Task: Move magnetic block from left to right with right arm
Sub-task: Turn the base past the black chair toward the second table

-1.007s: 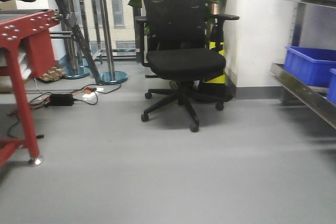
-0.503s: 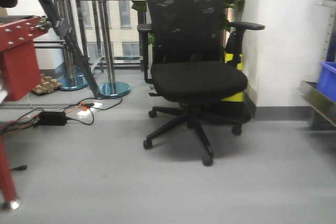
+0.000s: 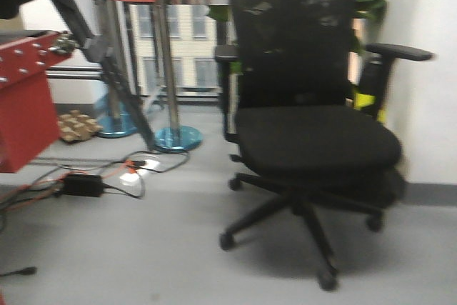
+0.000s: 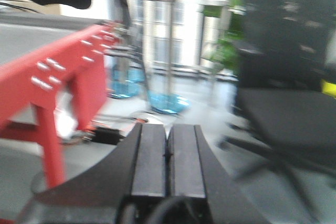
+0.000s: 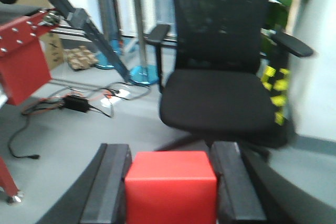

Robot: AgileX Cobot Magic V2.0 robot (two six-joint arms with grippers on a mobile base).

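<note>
Grey floor fills the front view, blurred, with a black office chair on castors standing close to a white wall. Left of the chair are chrome posts on round blue bases, and a black power brick lies among loose cables on the floor. A red metal frame studded with bolts shows at the left edge.

From the right wrist view, the right claw grips the magnetic block, with its two black fingers pressed flat against the block's left and right sides. The block sits low in that view, above the floor and in front of the chair. It is a cube, so no axis is longer than another. One flat face is turned squarely to the camera, the top face is level, and its side edges run parallel with the fingers.

From the left wrist view, the left claw has its two dark pads closed flat against each other, with only a thin seam between them and nothing held. It points toward the red frame and the chair.
</note>
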